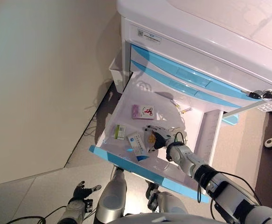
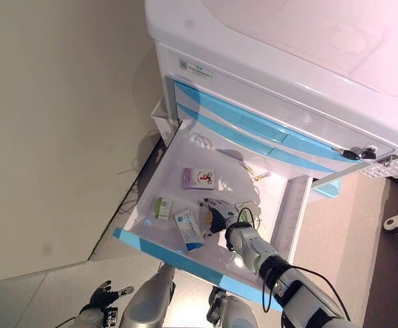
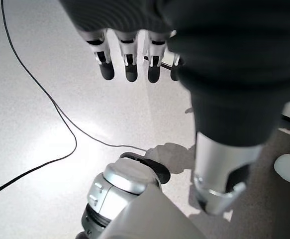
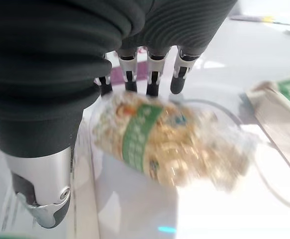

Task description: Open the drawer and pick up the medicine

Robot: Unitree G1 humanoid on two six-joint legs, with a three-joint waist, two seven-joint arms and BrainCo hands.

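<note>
The cabinet (image 1: 205, 28) is seen as white, with light blue bands across its closed drawer fronts. The open drawer (image 1: 198, 123) is white inside and is edged by a light blue front strip. Within it, a pink and white box (image 1: 143, 111) is shown at 12 o'clock, a green and white box (image 1: 120, 132) at 9 o'clock, and a white box with blue print (image 1: 137, 145) at 6 o'clock. A clear packet (image 4: 169, 142) of yellowish-tan contents is crossed by a green band. The right robot hand (image 1: 159, 136) is silver with dark tips under a dark ribbed cover. The floor (image 3: 45, 99) is pale grey and speckled.
</note>
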